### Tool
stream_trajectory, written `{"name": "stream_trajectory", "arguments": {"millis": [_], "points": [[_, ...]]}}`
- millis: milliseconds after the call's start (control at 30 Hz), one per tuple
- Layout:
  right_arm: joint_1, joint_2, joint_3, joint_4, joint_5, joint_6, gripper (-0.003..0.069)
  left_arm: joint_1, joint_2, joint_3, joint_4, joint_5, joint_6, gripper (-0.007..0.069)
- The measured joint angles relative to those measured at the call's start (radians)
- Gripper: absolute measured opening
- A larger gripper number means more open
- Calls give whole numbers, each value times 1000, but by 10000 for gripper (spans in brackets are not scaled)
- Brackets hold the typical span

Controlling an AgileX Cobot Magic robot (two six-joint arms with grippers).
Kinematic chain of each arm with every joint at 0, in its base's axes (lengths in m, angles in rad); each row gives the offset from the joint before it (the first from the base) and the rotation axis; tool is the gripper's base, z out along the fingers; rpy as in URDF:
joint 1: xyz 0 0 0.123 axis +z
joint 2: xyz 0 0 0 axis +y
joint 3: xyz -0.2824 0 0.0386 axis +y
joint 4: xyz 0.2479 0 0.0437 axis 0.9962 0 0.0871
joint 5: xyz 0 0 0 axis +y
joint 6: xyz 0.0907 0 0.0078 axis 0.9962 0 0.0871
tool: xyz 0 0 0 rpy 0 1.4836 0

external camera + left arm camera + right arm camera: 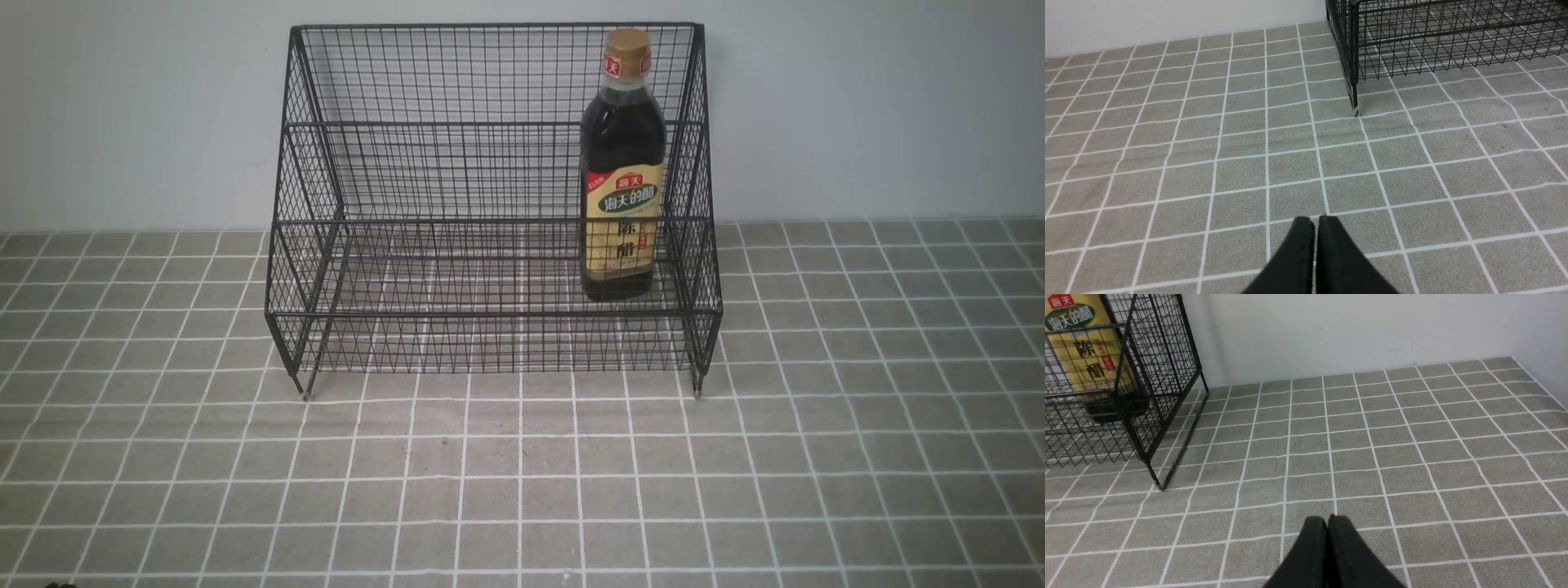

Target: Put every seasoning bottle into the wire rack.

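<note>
Grey tiled desk (522, 490) lies before us. Our bottle (622, 167) stands upright inside the rack (392, 269), at its three o'clock end. We see no other bottle, so the job looks done. Left gripper (1316, 222) and right gripper (1327, 522) hover, jaws together, empty.

Black metal wire rack (490, 204) (matt)

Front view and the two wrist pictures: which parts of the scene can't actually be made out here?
- Both arms: outside the front view; only the left gripper and right gripper tips show, bodies cut off by the lower edge.
- Bottle: top cropped in the right wrist view; absent from the left wrist view.
- Small label print: too small to read, crossed by rack wires.
- Rack's rear legs: hidden behind its mesh.
</note>
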Motion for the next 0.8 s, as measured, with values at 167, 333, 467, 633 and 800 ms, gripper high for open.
{"name": "stream_trajectory", "arguments": {"millis": [167,333,467,633,800], "points": [[7,0,0,0,-1,1,-11,0,0,0,0,0,0,-7],[7,0,0,-1,-1,10,-11,0,0,0,0,0,0,-7],[7,0,0,-1,-1,12,-11,0,0,0,0,0,0,-7],[7,0,0,-1,-1,15,-11,0,0,0,0,0,0,-7],[7,0,0,-2,-1,15,-11,0,0,0,0,0,0,-7]]}}
